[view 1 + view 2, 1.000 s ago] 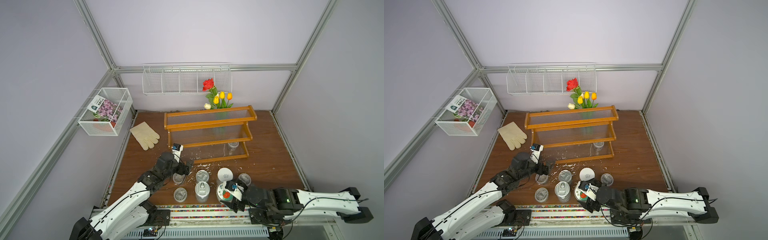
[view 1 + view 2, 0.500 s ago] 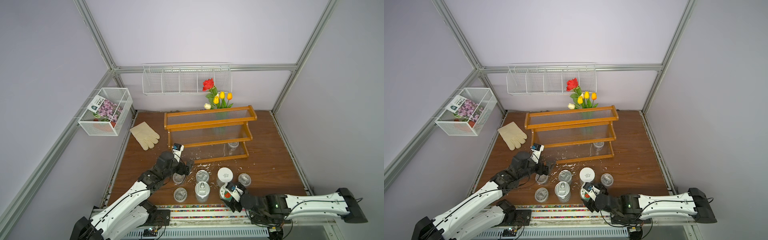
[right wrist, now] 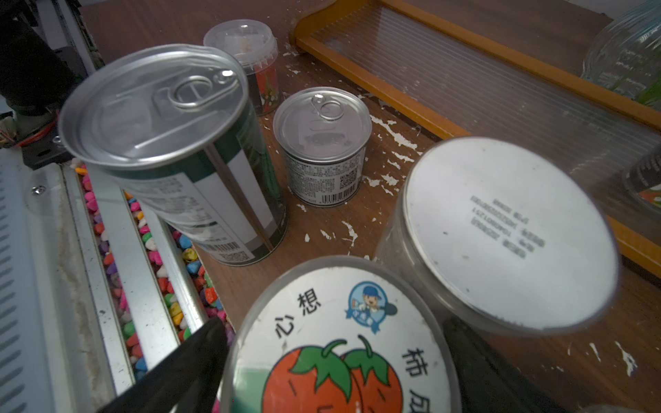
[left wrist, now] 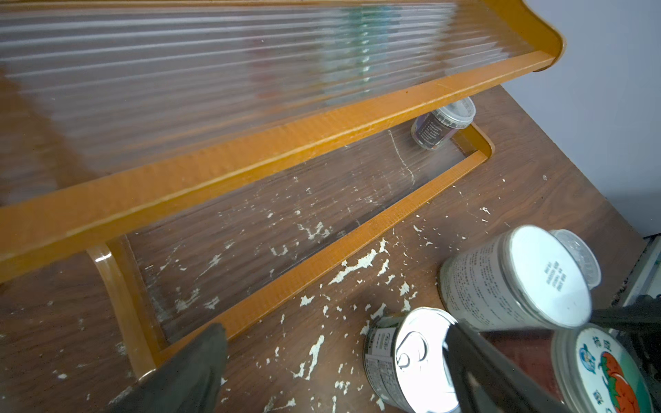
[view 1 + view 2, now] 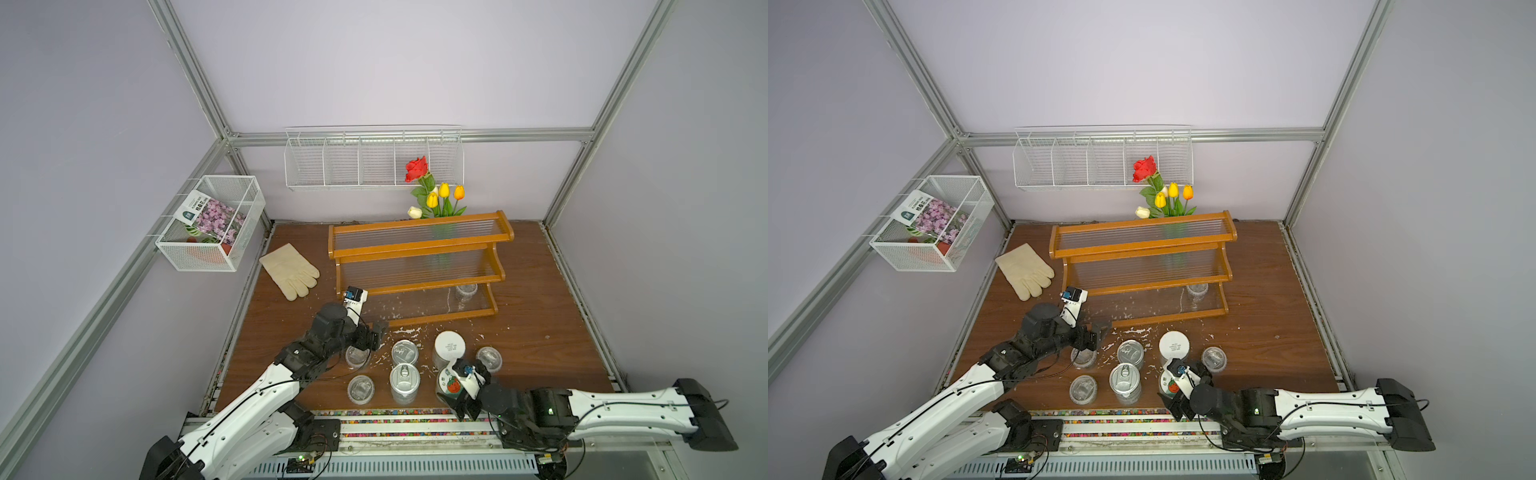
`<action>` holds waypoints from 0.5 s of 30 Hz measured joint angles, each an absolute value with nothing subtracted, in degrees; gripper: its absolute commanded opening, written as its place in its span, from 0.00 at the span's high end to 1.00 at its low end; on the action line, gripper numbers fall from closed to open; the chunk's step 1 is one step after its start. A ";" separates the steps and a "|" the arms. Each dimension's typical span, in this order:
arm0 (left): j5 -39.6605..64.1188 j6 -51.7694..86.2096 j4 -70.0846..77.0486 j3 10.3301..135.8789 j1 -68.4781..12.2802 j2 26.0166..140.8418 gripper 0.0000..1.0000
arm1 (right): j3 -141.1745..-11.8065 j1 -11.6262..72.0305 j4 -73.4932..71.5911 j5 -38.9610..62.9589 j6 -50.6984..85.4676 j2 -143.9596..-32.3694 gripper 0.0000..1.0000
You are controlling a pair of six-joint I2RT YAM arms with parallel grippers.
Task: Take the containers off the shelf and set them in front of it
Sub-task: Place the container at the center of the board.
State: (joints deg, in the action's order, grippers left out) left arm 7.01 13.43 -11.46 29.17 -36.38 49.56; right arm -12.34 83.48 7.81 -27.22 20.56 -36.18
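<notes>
**Seven containers down, one cup left on the rack**

The left arm reaches forward from the near-left base, its black forearm angled toward the near-left corner of the orange-brown wooden three-tier shelf (image 5: 419, 246). The left gripper (image 5: 376, 334) hangs close by a clear lidded plastic cup (image 5: 356, 356), jaws spread wide with nothing between them. The right arm lies low along the front edge, stretched in from the right. The right gripper (image 3: 334, 325) straddles the jar with the red-fruit lid (image 5: 451, 384), which stands on the table. Whether its fingers press the jar or stand just clear cannot be told.

The dark wood-grain tabletop (image 5: 540, 332) is flecked with white chips. Before the shelf also stand a second clear cup (image 5: 360, 388), a third clear cup (image 5: 489, 358), a tall silver pull-tab tin (image 5: 404, 381), a shorter silver tin (image 5: 404, 352) and a white-lidded jar (image 5: 449, 345). A fourth clear cup (image 5: 465, 293) sits on the lowest tier, toward its right end. The pale lilac walls carry a white wire rack (image 5: 374, 162) and a white mesh basket (image 5: 195, 257). A cream glove (image 5: 291, 270) lies left of the shelf.
</notes>
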 measured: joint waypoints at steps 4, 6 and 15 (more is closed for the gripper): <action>7.42 13.41 -11.44 29.17 -36.38 50.06 0.01 | -13.76 83.48 8.10 -26.11 20.25 -36.12 0.02; 7.60 13.41 -11.46 29.21 -36.38 50.61 0.01 | -15.09 83.48 9.13 -25.67 19.86 -35.66 0.02; 8.29 13.39 -11.03 29.78 -36.36 52.42 0.01 | -27.24 80.25 18.52 -28.53 19.07 -32.88 0.03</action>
